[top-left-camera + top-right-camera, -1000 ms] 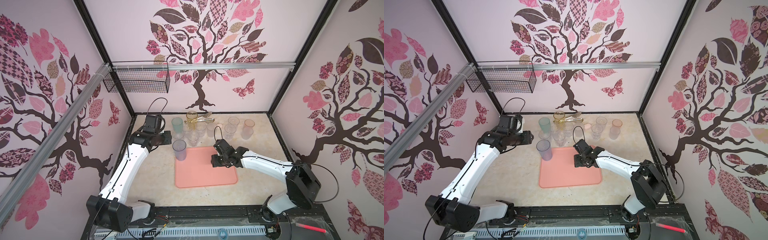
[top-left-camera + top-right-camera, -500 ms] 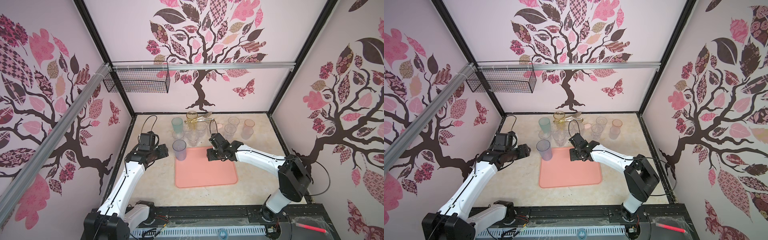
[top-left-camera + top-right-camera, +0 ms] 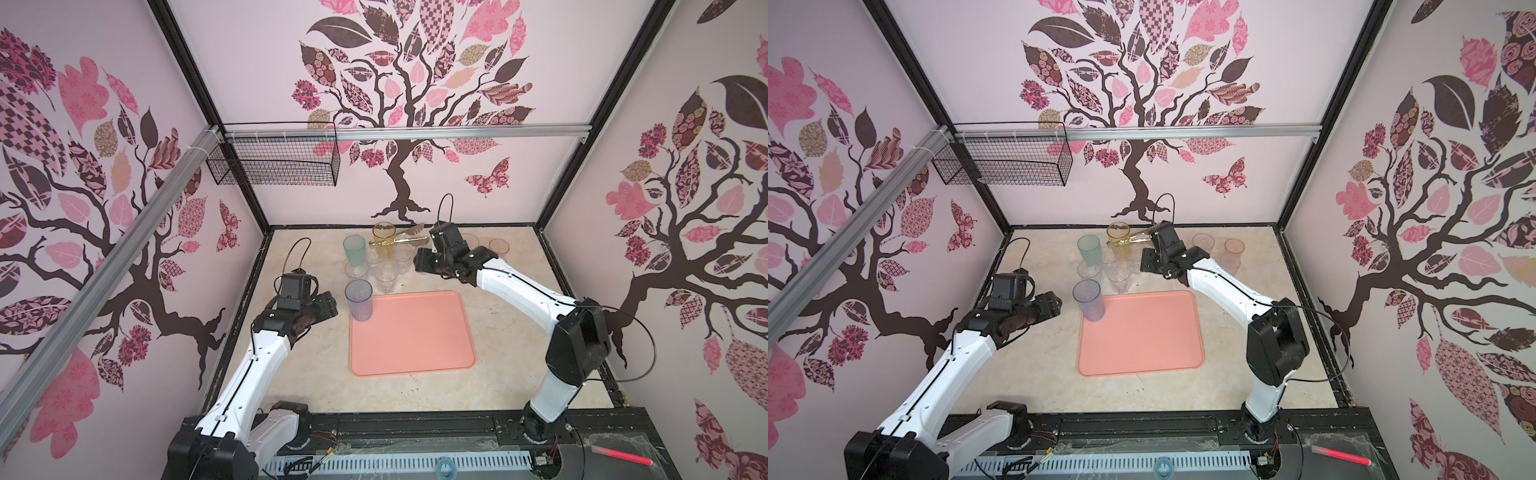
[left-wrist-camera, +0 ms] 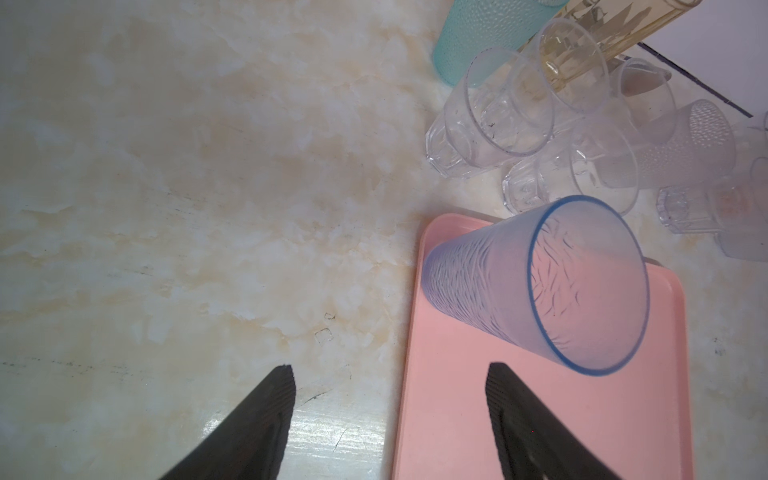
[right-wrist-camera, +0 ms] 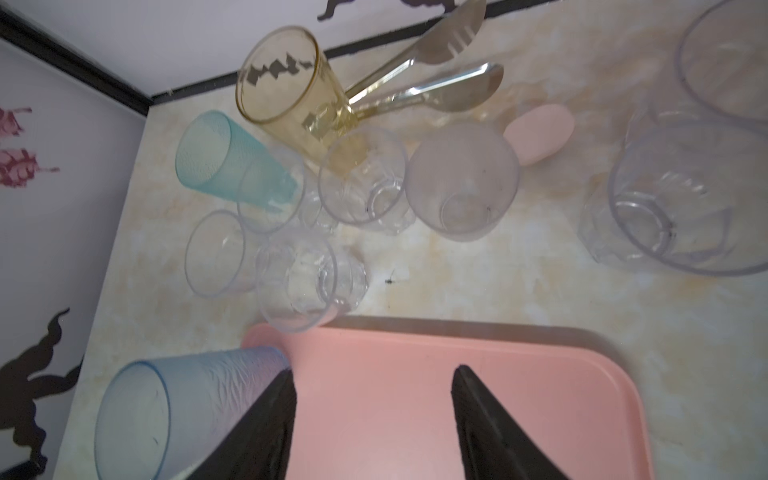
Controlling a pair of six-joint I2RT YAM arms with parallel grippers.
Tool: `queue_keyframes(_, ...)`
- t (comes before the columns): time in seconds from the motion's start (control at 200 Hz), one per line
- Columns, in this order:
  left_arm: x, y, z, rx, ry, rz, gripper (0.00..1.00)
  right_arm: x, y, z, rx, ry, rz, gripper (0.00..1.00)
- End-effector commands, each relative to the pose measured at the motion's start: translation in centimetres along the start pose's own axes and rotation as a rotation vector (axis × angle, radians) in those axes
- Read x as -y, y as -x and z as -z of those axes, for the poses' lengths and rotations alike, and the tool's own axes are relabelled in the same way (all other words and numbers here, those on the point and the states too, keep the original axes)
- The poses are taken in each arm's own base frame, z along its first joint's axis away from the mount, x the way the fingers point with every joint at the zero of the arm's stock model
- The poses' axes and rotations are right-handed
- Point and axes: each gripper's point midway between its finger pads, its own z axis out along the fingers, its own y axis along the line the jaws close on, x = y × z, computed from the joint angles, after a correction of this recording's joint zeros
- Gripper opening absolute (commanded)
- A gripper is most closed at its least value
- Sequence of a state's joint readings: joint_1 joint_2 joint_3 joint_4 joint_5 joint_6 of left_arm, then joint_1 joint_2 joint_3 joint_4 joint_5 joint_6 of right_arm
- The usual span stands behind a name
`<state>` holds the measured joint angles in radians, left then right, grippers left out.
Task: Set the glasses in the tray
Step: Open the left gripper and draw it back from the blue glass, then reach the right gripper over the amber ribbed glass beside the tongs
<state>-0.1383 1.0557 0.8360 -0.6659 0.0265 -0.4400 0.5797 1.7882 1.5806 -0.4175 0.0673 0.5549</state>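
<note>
Blue ribbed plastic tumbler (image 3: 360, 300) stands at the far-left corner of the flat salmon-pink tray (image 3: 415, 349). The left gripper (image 4: 390, 374) gapes empty beside it. The right gripper (image 5: 374, 376), open and empty near the crowded clear faceted tumblers (image 5: 295, 282), may topple neighbours.

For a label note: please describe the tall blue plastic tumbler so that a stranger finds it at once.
Find the flat salmon-pink rectangular tray in the middle of the beige marble table. The tall blue translucent plastic tumbler stands upright in its far left corner. It alone is on the tray; the other tumblers, teal, amber and clear, stand behind on the table.
</note>
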Motion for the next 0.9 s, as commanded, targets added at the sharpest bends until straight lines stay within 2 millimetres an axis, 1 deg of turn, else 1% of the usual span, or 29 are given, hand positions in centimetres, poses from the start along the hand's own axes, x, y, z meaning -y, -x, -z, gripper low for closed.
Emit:
queue_keyframes(0.0,0.8,3.6,1.1,0.107,-0.009,-0.018,0.76,-2.4,2.6,-2.0,0.061,0.029,-0.022,0.63)
queue_keyframes(0.055,0.8,4.5,1.1,0.13,0.002,-0.026,0.76,-2.6,3.7,-3.3,0.084,0.015,-0.024,0.63)
queue_keyframes(0.15,0.4,6.0,1.3,0.154,0.046,-0.058,0.76,-2.8,4.7,-5.5,0.086,0.004,-0.025,0.62)
queue_keyframes(0.295,-0.5,7.5,1.8,0.209,0.119,-0.087,0.76,-4.2,7.1,-7.2,0.138,0.013,0.021,0.63)
queue_keyframes(0.34,-0.6,7.7,1.8,0.222,0.123,-0.087,0.76,-4.2,7.8,-7.7,0.151,-0.004,0.041,0.63)
queue_keyframes(0.355,-0.6,7.7,1.7,0.225,0.123,-0.087,0.76,-3.8,7.4,-8.3,0.14,-0.018,0.049,0.63)
queue_keyframes(0.365,-0.6,7.7,1.7,0.229,0.123,-0.086,0.76,-4.2,8.0,-8.1,0.156,-0.011,0.052,0.63)
queue_keyframes(0.415,-0.5,7.8,1.5,0.239,0.114,-0.076,0.76,-4.3,8.6,-8.8,0.167,-0.022,0.077,0.63)
queue_keyframes(0.53,-0.1,7.9,0.6,0.243,0.085,-0.056,0.75,-3.9,8.5,-11.2,0.16,-0.053,0.124,0.63)
queue_keyframes(0.61,0.2,7.8,-0.1,0.223,0.076,-0.059,0.75,-3.8,8.3,-12.6,0.148,-0.046,0.143,0.62)
queue_keyframes(0.66,0.4,7.8,-0.4,0.212,0.067,-0.062,0.75,-4.0,8.8,-12.4,0.16,-0.038,0.15,0.62)
queue_keyframes(0.67,0.5,7.8,-0.5,0.21,0.065,-0.063,0.75,-3.4,7.8,-13.9,0.138,-0.05,0.157,0.62)
queue_keyframes(0.685,0.5,7.7,-0.6,0.204,0.063,-0.064,0.75,-3.3,7.6,-14.2,0.135,-0.053,0.161,0.62)
queue_keyframes(0.83,0.7,7.2,-1.3,0.174,0.049,-0.068,0.75,-3.5,7.3,-15.4,0.143,-0.034,0.187,0.61)
queue_keyframes(0.895,0.9,7.0,-1.4,0.16,0.036,-0.067,0.75,-3.3,6.8,-16.3,0.138,-0.038,0.204,0.6)
